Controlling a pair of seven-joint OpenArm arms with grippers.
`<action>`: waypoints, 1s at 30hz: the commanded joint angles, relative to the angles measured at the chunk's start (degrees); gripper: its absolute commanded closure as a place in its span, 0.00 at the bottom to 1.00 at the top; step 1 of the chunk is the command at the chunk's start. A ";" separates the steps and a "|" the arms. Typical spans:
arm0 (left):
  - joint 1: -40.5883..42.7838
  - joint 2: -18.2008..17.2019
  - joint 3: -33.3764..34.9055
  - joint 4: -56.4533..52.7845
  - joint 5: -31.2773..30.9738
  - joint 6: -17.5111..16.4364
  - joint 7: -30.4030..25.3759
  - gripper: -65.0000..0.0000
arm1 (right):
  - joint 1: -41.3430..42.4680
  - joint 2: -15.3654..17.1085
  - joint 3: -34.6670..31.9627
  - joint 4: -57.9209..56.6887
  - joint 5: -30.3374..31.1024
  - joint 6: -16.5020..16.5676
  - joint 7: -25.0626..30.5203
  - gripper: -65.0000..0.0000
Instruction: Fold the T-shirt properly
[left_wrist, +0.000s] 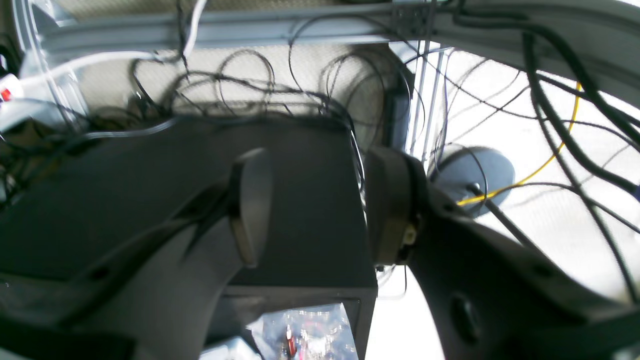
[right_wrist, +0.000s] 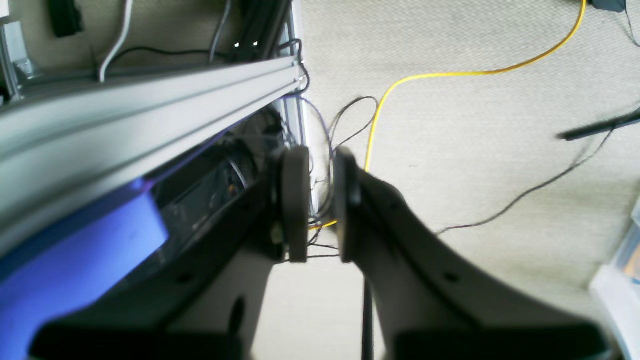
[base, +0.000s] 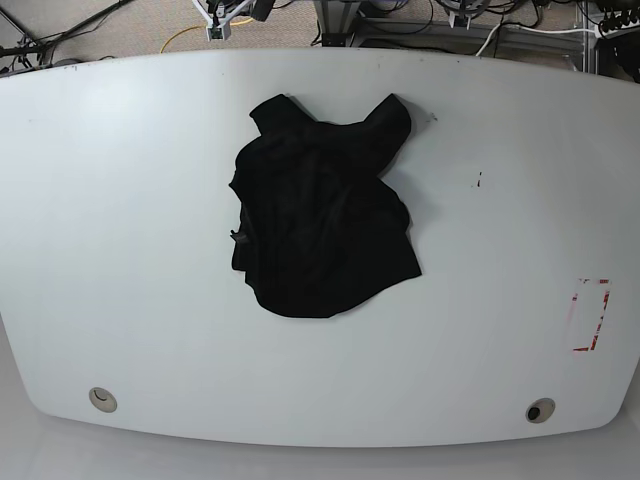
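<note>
On white table (base: 120, 200), crumpled black T-shirt (base: 320, 225), unfolded, left claw (left_wrist: 315, 210) apart, right claw (right_wrist: 320, 200) apart

Even light from above on the base view; both wrist views soft and partly blown out.
The tabletop (base: 120, 220) is evenly lit, edges bowed by the lens, with only faint shadow. Left wrist view is backlit, washed white at right, blurred. Right wrist view blurs the end effector (right_wrist: 320, 200).

Right tool (right_wrist: 320, 202), narrowly parted and empty, above carpet (right_wrist: 475, 145) and yellow cable (right_wrist: 425, 76).
</note>
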 joint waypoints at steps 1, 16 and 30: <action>3.38 -0.54 -0.14 6.25 -0.08 0.03 -0.46 0.58 | -3.28 -0.21 0.06 6.52 0.61 0.33 -1.08 0.88; 28.70 -0.36 -5.41 44.23 -0.61 -0.14 -0.64 0.57 | -28.25 -0.12 0.06 42.83 13.44 0.68 -9.34 0.88; 44.70 -8.19 -5.50 68.85 -17.84 0.03 -0.46 0.57 | -46.80 -0.65 1.03 68.15 14.23 0.68 -9.25 0.88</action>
